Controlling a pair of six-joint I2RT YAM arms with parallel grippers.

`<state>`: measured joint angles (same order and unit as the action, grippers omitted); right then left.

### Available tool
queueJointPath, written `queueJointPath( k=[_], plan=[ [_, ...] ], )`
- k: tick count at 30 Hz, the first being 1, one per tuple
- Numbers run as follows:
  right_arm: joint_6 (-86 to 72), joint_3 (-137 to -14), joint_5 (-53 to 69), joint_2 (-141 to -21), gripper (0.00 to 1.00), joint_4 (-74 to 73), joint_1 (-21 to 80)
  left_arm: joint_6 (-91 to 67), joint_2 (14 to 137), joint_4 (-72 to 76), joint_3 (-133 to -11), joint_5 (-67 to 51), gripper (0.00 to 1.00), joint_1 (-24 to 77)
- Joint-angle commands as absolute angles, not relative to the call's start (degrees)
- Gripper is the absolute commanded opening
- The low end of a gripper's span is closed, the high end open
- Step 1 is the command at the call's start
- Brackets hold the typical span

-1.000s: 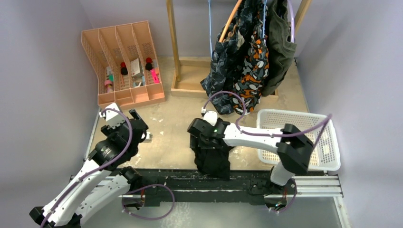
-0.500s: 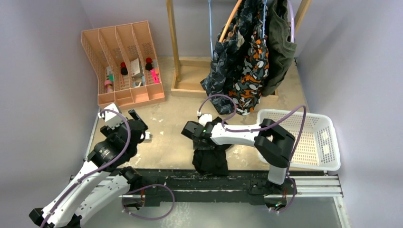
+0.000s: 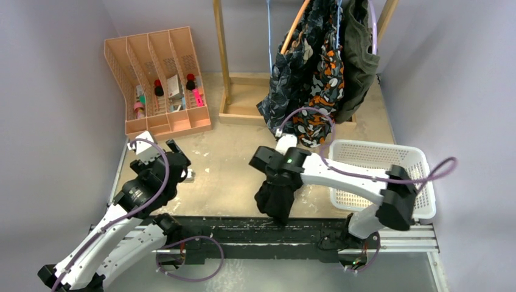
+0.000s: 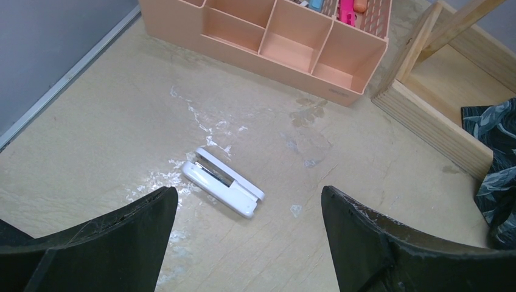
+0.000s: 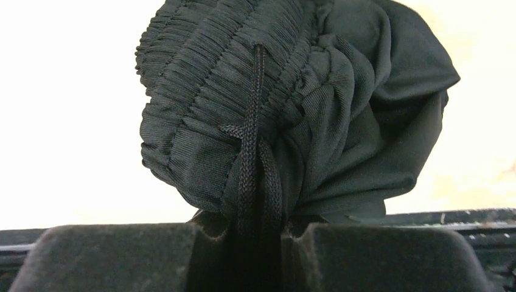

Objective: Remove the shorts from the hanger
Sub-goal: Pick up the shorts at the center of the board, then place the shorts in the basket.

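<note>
Cloth is filling your right wrist view: the black shorts point(image 5: 292, 109) are hanging in a bunch from your right tool point(image 5: 251, 234). Its two fingers are clenching together on the gathered waistband and the drawstring, with only a narrow, cloth-filled gap between them. From above, that bundle is dangling off the right arm near the middle of the surface point(image 3: 231, 164), toward its near edge and just left of the white basket point(image 3: 420, 182). Its lower end is reaching down to the dark rail at the front, but you cannot tell whether it is touching.

Three more pairs are hanging on the wooden rack point(image 3: 222, 55) at the back: the blue-grey patterned shorts point(image 3: 283, 79) on the left, the camouflage shorts point(image 3: 319, 103) in the middle and the olive green shorts point(image 3: 359, 55) on the right, all pressing close against one another.

Your left tool point(image 4: 248, 210) is hovering released, with its fingers spreading wide apart and gripping nothing. It is sitting above the left part of the surface, over a white stapler point(image 4: 224, 182) that is lying flat just below the gap. The pink organizer point(image 3: 155, 79) is standing beyond it, in the far left corner.
</note>
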<state>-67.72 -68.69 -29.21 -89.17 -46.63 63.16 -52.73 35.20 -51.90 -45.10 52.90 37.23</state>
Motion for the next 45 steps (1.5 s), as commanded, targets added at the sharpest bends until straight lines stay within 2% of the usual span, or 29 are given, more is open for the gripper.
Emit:
queueJointPath(
  k=[1,4,12,22,26,31,37,43,45],
  plan=[
    [-73.7,-74.1,-36.4,-79.4,0.0,-61.8,63.0,-51.6,35.5,-50.4,-45.0,53.3,0.88,36.9],
    [-74.4,-76.0,-39.7,-74.3,0.0,-66.1,63.0,-51.2,35.1,-50.0,-45.0,52.6,0.87,36.9],
    [-72.0,-79.9,-45.2,-62.0,0.0,-66.3,61.6,-50.9,34.9,-49.8,-44.9,52.4,0.87,36.9],
    [-60.2,-87.5,-51.4,-65.6,0.0,-66.2,44.7,-50.7,35.4,-49.7,-45.0,52.0,0.87,36.8],
    [-59.5,-84.7,-51.0,-62.4,0.0,-63.9,35.6,-50.6,34.9,-49.6,-45.0,51.9,0.87,36.7],
    [-56.4,-84.3,-51.6,-64.5,0.0,-64.6,28.2,-50.0,35.4,-49.1,-45.0,51.3,0.87,36.6],
    [-60.7,-77.0,-48.0,-61.1,0.02,-62.4,23.6,-49.9,35.7,-49.0,-45.0,51.1,0.87,36.6],
    [-55.8,-67.2,-36.1,-50.9,0.02,-47.8,18.9,-49.6,35.6,-48.7,-44.9,50.9,0.87,36.6],
    [-56.5,-64.7,-37.1,-50.0,0.02,-47.8,17.6,-49.5,35.8,-48.7,-45.0,50.8,0.87,36.6]
  ],
)
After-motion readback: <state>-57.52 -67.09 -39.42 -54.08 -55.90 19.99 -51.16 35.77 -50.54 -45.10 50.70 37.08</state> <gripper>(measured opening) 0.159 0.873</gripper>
